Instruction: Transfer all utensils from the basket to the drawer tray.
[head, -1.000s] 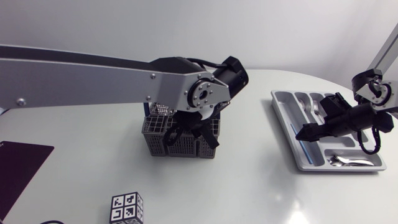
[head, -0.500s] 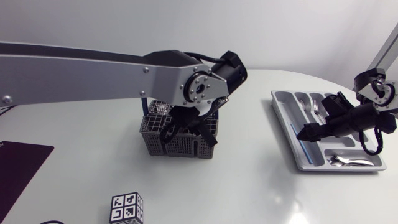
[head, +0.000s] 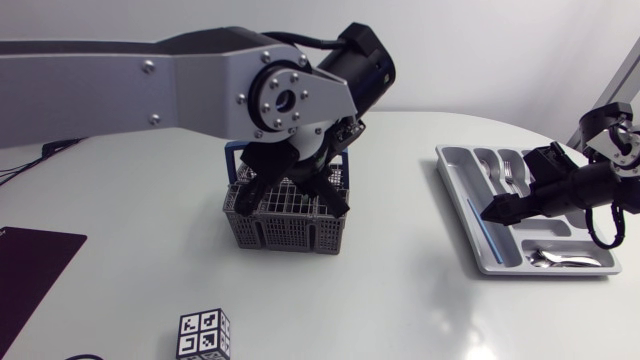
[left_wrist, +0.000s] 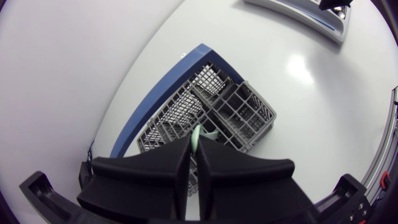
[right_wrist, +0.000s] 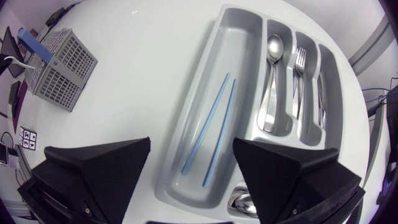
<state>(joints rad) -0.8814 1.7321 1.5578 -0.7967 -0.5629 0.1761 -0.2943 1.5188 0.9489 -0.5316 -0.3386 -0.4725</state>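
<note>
The left arm stretches in across the worktop, wrist bent down. The left pincer (left_wrist: 194, 149) points at the grey basket (left_wrist: 245, 112), its fingers pressed together on a pale green utensil (left_wrist: 196, 133) just above the grid. The right arm angles low over the tray (right_wrist: 239, 50), with the right pincer (right_wrist: 191, 144) spread wide above the blue chopsticks (right_wrist: 211, 107). A spoon (right_wrist: 273, 46) and fork (right_wrist: 300, 59) lie in neighbouring compartments.
</note>
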